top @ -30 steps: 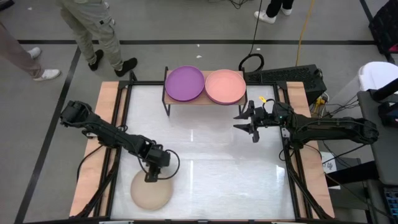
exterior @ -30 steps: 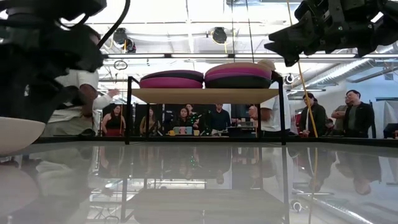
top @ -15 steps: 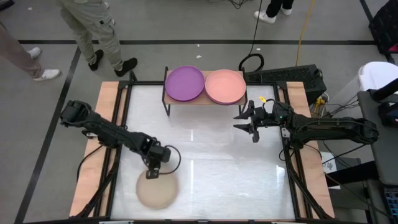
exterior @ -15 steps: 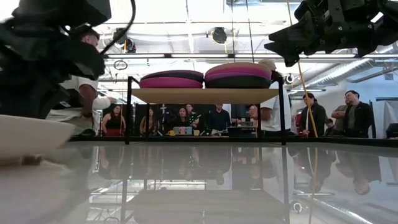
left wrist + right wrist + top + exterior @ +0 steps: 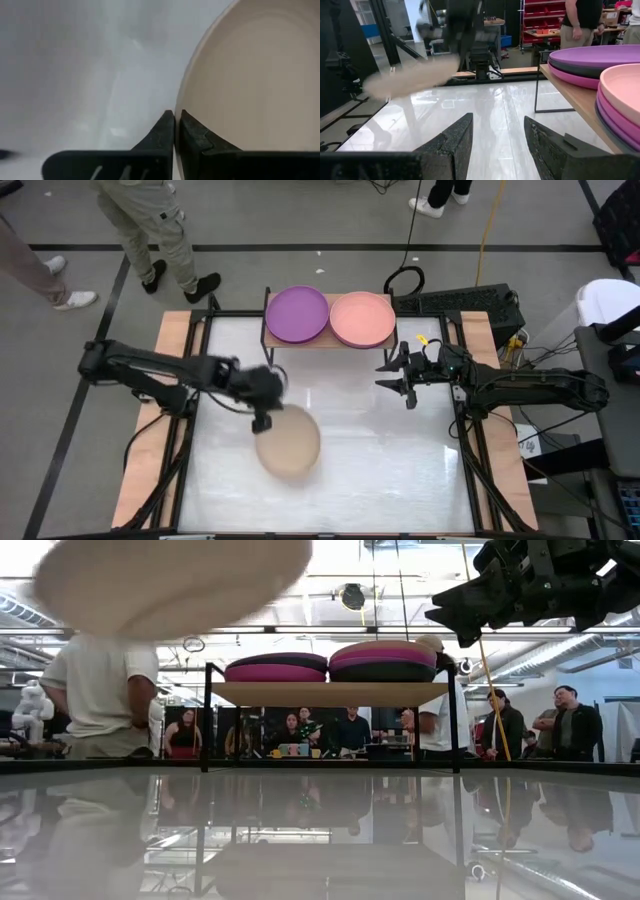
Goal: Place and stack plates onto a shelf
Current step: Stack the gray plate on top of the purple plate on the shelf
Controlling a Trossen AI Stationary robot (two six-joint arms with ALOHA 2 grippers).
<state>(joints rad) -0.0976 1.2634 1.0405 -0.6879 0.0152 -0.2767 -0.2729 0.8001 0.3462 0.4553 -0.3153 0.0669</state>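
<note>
My left gripper [image 5: 264, 420] is shut on a beige plate [image 5: 288, 442], which it carries above the middle-left of the table; the low view shows the plate [image 5: 170, 580] high up. The shelf [image 5: 330, 693] stands at the far edge and bears two stacks of plates. One stack is topped by a purple plate [image 5: 297, 313], the other by a salmon pink plate [image 5: 362, 319]. My right gripper [image 5: 383, 376] hangs open to the right of the shelf's front, holding nothing. My left gripper pinches the beige plate's rim [image 5: 178, 102] between its two fingers, one on the inner face and one on the outer. In the high view the hold is on the plate's far-left edge. The plate is lifted clear of the table and tilted, as the right wrist view shows.
The white table top [image 5: 360, 460] is bordered by black rails and wooden side strips. People stand beyond the far edge. A dark box [image 5: 470, 305] and cables lie at the far right.
My left gripper has risen from the table's near left and swung toward the right and far side, toward the shelf, taking the beige plate with it. The plate lay flat on the table and is now lifted clear and tilted. My right arm has kept still.
</note>
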